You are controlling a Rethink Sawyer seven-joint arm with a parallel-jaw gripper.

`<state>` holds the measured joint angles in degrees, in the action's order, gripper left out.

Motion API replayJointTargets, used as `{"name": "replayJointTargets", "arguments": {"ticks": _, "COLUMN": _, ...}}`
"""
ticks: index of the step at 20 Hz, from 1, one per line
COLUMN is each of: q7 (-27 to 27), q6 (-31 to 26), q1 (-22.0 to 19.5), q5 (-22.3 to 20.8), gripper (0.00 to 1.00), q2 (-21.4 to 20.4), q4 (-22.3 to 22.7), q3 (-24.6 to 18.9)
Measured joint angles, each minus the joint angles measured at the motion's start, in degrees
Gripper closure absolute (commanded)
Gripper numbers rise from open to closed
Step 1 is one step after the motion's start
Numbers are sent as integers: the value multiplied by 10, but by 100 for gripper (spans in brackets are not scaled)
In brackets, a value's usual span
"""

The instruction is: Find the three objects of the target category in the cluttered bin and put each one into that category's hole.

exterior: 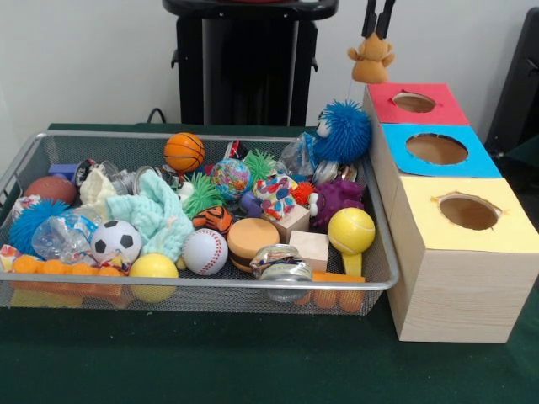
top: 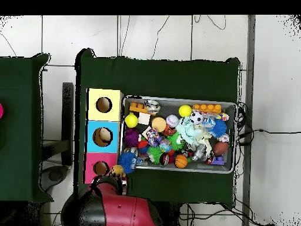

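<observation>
My gripper (exterior: 376, 32) comes down from the top edge and is shut on the tan-orange bear (exterior: 371, 59). The bear hangs in the air just beyond the far left corner of the red-topped box, short of its round hole (exterior: 414, 102). In the overhead view the bear (top: 117, 170) sits beside the red hole (top: 101, 168), at the end of the red arm (top: 126, 210). The orange tiger with black stripes (exterior: 213, 220) lies in the middle of the wire-mesh bin (exterior: 210, 284), partly under green spiky toys. I cannot pick out a third plush animal.
A blue spiky ball (exterior: 342, 131) leans on the bin's far corner next to the red box. The blue-topped hole (exterior: 436, 148) and yellow-topped hole (exterior: 468, 211) follow toward the camera. The bin holds several balls, a purple plush (exterior: 337, 200), wooden blocks and a teal cloth (exterior: 152, 215).
</observation>
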<state>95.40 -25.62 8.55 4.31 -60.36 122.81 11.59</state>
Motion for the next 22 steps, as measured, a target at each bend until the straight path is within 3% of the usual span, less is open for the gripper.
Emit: {"name": "replayJointTargets", "arguments": {"ticks": 22, "q7": 0, "q6": 20, "q1": 35, "q5": 7, "gripper": 100, "q2": 57, "q4": -4, "q3": 0}}
